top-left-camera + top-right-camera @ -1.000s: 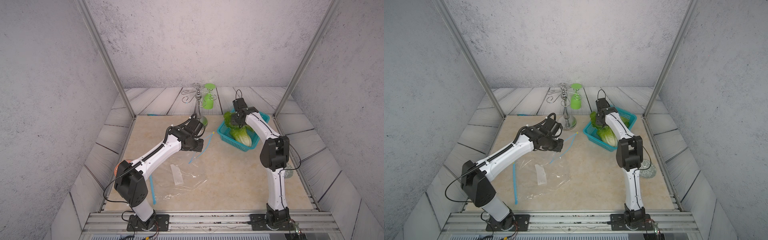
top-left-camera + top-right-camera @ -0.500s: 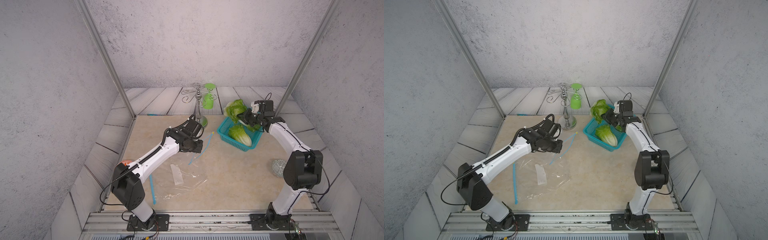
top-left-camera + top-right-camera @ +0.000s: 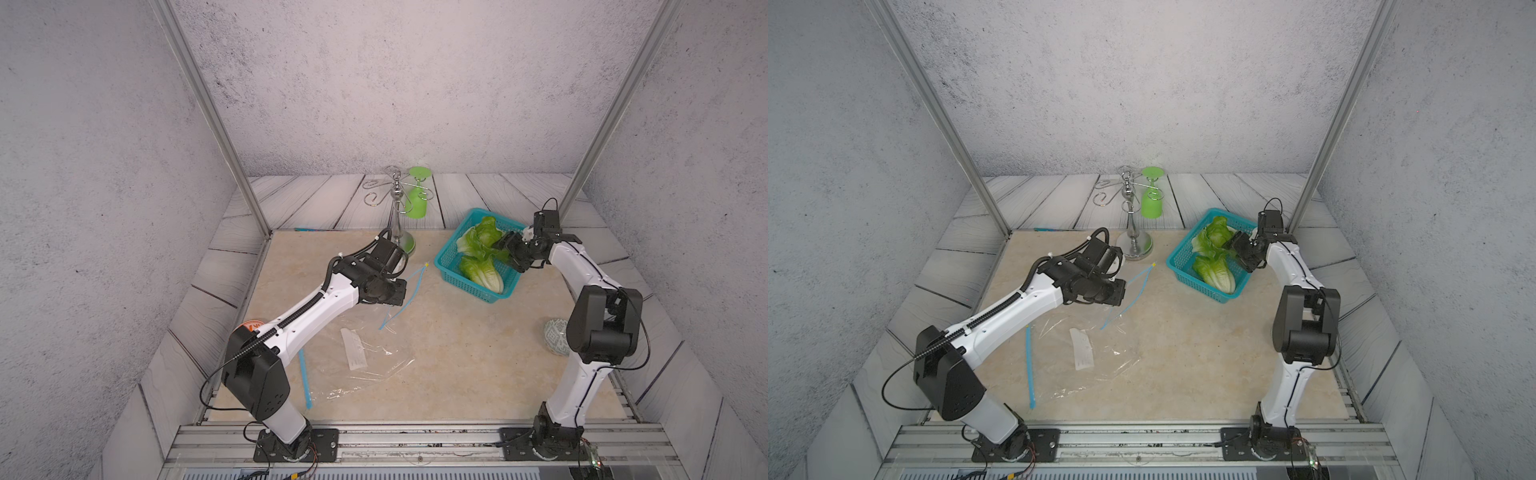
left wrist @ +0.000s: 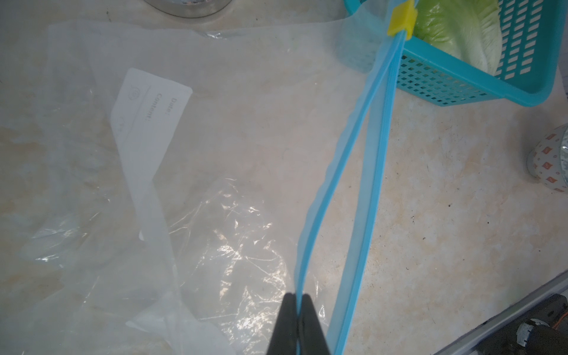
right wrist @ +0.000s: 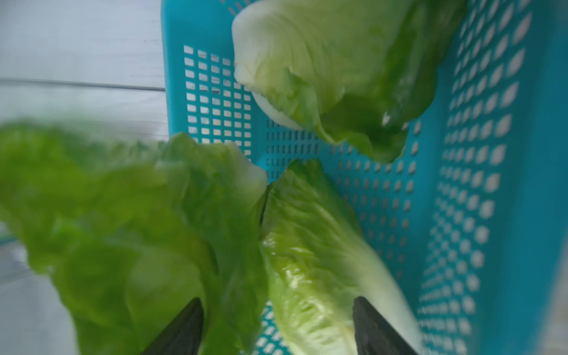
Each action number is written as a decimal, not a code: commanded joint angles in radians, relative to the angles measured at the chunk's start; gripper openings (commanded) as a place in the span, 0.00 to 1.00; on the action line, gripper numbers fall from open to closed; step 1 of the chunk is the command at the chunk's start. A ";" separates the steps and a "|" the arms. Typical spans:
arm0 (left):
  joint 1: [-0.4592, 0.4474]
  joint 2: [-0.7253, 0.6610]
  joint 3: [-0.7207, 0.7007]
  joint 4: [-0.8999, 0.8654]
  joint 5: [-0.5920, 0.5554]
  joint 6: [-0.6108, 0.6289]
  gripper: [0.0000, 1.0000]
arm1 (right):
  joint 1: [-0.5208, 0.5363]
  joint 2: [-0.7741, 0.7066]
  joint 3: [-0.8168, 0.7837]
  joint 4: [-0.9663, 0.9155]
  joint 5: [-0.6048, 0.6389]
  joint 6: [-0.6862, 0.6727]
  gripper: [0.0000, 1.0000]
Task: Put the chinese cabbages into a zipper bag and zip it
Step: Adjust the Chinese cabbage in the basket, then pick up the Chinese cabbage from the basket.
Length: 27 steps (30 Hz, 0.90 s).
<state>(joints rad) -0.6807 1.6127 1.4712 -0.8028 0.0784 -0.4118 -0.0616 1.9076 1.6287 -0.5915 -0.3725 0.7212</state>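
Note:
Three chinese cabbages lie in the teal basket [image 5: 461,184]: one at the far wall [image 5: 338,61], one [image 5: 313,246] between my right gripper's fingers, and one blurred [image 5: 123,199] beside it. In both top views, two heads show [image 3: 478,241] [image 3: 1214,272]. My right gripper [image 3: 505,249] [image 5: 276,299] stands open low over them. The clear zipper bag [image 3: 365,357] lies flat mid-table. My left gripper [image 4: 297,299] [image 3: 401,291] is shut on one side of its blue zipper strip [image 4: 325,196], lifting it. The yellow slider [image 4: 401,17] sits at the strip's far end.
A metal stand [image 3: 399,208] with a green goblet [image 3: 417,199] hangs just behind the left gripper. A patterned round object [image 3: 555,336] sits by the right arm's elbow. A blue strip [image 3: 304,382] lies along the bag's left side.
The right gripper, which had held a cabbage lifted above the basket's far side, has opened, and that cabbage is back down in the basket. The left gripper keeps its hold on the zipper strip.

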 commanded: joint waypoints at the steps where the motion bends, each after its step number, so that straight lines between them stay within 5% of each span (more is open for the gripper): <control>1: 0.006 0.010 0.016 0.006 -0.007 -0.002 0.00 | 0.005 -0.090 0.023 -0.148 0.137 -0.146 0.91; 4: 0.006 0.022 0.012 0.019 0.005 -0.008 0.00 | 0.013 -0.085 0.071 -0.172 0.086 -0.172 0.99; 10: 0.006 0.034 0.044 -0.007 0.007 -0.001 0.00 | 0.074 0.021 0.256 -0.246 0.127 -0.219 0.99; 17: 0.006 0.021 0.032 -0.016 0.009 -0.001 0.00 | 0.111 0.231 0.574 -0.409 0.356 -0.326 0.99; 27: 0.006 0.053 0.042 -0.025 0.011 0.021 0.00 | 0.101 0.422 0.794 -0.376 0.254 -0.339 0.99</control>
<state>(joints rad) -0.6807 1.6428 1.4841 -0.8051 0.0875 -0.4053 0.0315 2.2822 2.3787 -0.9543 -0.0986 0.3943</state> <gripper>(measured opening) 0.043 0.989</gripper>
